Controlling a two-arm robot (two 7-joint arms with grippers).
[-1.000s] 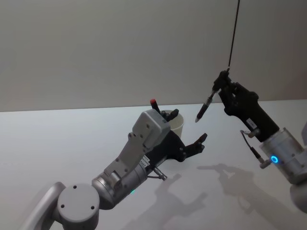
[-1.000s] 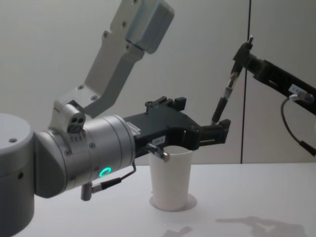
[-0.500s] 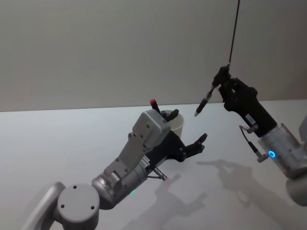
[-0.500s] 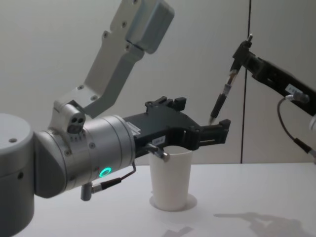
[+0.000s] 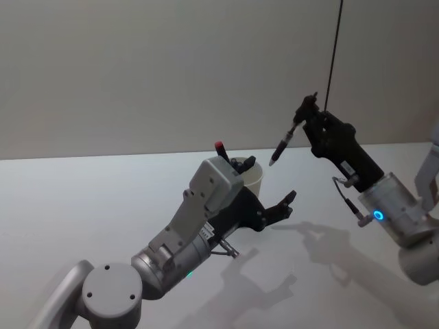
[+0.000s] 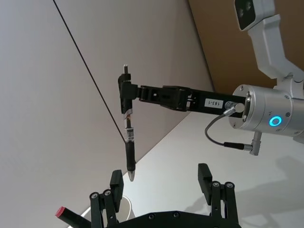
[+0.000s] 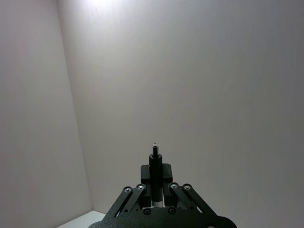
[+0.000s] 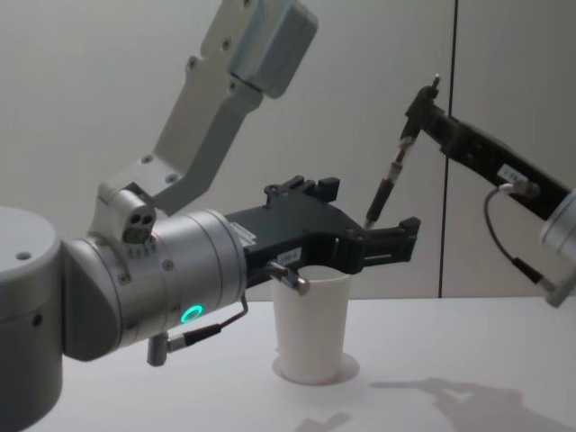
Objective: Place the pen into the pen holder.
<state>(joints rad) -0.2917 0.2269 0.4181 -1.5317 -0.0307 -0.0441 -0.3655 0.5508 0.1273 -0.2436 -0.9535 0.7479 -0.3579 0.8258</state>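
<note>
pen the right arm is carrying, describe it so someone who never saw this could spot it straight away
Start at the white table and find the white paper cup standing on it, with the open left gripper over its rim. Above and to the right of the cup, the right gripper pinches the black pen by its top. It hangs tip down in mid-air, unlike the red-capped pen already standing in the cup.

You see a plain white cup (image 8: 311,326), a black pen (image 8: 387,184) with a silver tip, and a red-capped marker (image 5: 219,147) inside.
</note>
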